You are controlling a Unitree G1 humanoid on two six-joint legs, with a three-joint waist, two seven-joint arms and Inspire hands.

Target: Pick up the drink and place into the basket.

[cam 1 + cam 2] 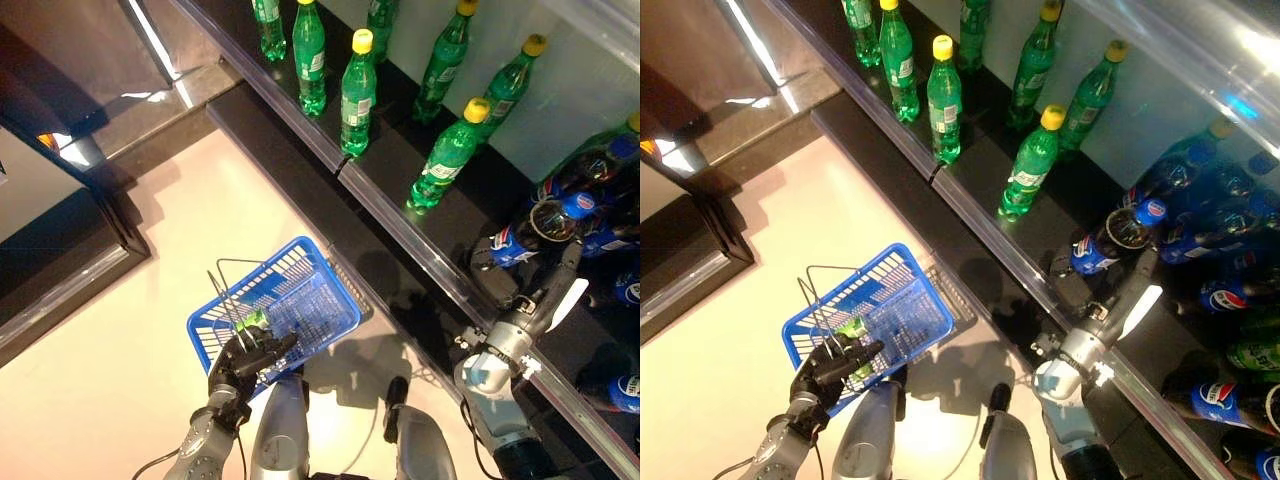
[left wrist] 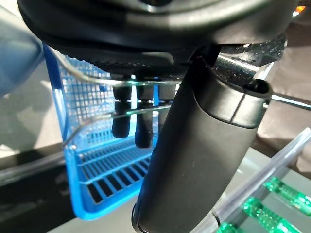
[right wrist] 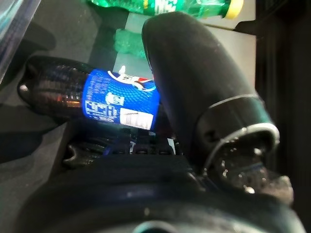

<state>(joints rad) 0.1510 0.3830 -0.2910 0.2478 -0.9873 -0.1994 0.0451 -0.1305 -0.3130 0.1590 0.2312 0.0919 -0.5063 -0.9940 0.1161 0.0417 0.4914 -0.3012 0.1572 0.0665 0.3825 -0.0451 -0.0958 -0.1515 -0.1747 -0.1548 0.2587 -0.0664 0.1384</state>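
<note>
left hand (image 1: pixel 245 362) is curled tight round the two wire handles (image 1: pixel 225 290) of a blue basket (image 1: pixel 335 305), which hangs above a pale floor (image 1: pixel 110 340) just beside the front edge of the shelf (image 1: pixel 395 165); a small patch of green with a pale label (image 1: pixel 252 320) shows in the basket by the fingers, too hidden to name

right hand (image 1: pixel 530 315) reaches over the clear front rail (image 1: pixel 400 225) onto the shelf's right end; its fingers lie straight beside a dark cola bottle (image 3: pixel 119 99) that stands upright, and the black thumb stands straight and apart, so the hand is wide and not closed on anything

that bottle, the drink nearest the hand, is on the shelf and wears a blue label with a red and white mark and a white panel of print too fine to read

more dark bottles with blue labels (image 1: pixel 585 205) crowd the shelf's right end, overlapping too much to count

seven green bottles (image 1: pixel 357 90) stand upright and apart along the shelf, an eighth cut off at the view's right edge; five show yellow caps, and each carries a green and white label whose writing is too small to read
</note>
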